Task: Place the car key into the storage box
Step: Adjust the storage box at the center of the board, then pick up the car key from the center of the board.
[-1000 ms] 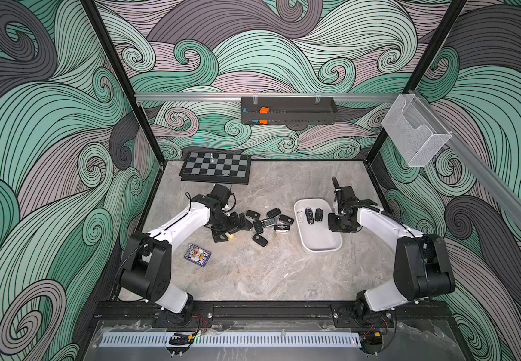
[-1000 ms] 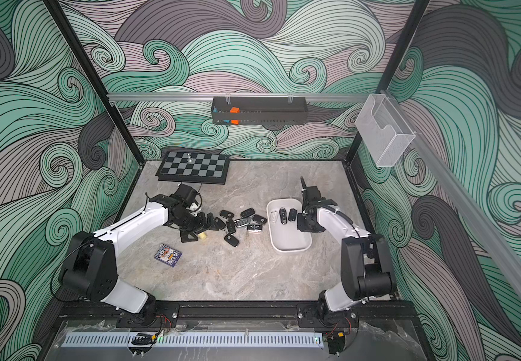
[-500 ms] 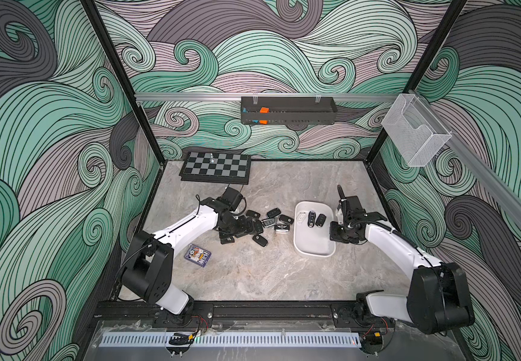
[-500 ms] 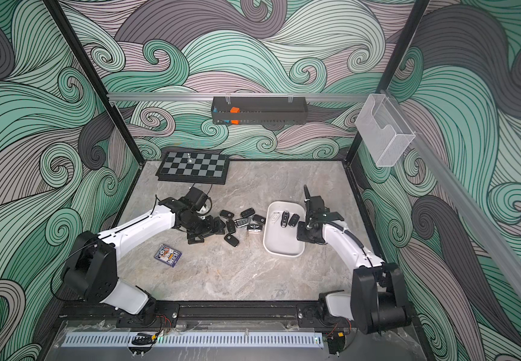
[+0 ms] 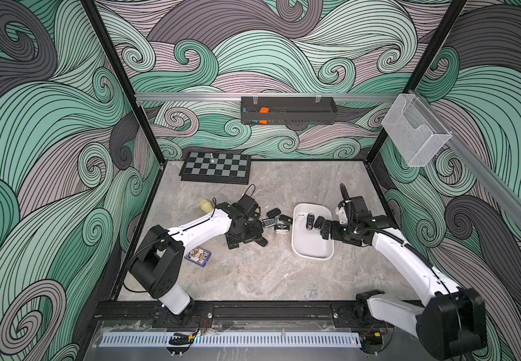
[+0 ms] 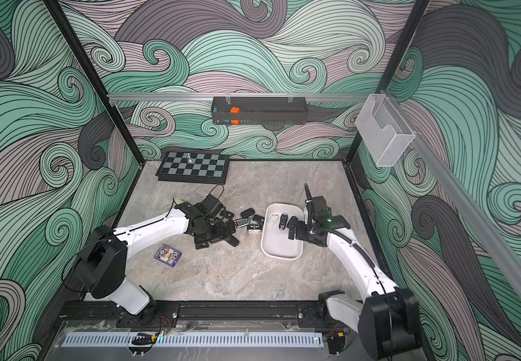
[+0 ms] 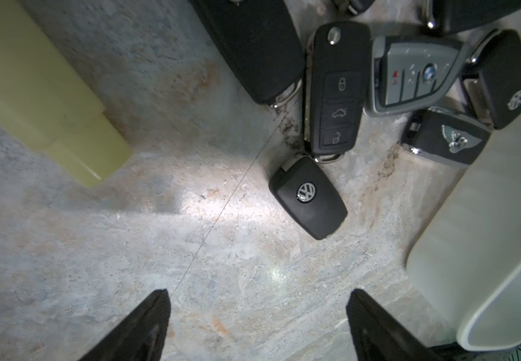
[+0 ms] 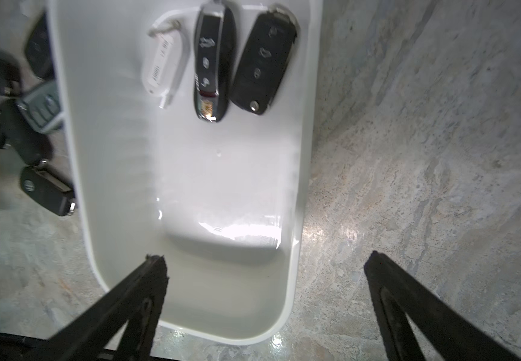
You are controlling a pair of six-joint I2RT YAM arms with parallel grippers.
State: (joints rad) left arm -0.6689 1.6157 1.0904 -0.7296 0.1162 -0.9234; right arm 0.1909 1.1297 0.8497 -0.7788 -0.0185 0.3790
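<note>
White glossy storage box (image 8: 221, 175), two black car keys (image 8: 263, 62) inside; left pincer (image 7: 257, 293), right pincer (image 8: 265, 256) spread.

A chessboard (image 5: 215, 167) lies at the far edge of the marbled worktop (image 5: 253, 281), toward its far left corner, with one chess piece (image 5: 212, 157) upright on it. A pale yellow block (image 5: 206, 205) is being shown lying near the left edge, and a pack of cards (image 5: 198, 256) flat toward the front left corner. Above the far edge a black perforated tray (image 5: 287, 110) is being held on a rail (image 5: 190, 96), an orange block (image 5: 264, 110) inside it. A white wire-mesh basket (image 5: 415, 133) is being held above the far right corner.
</note>
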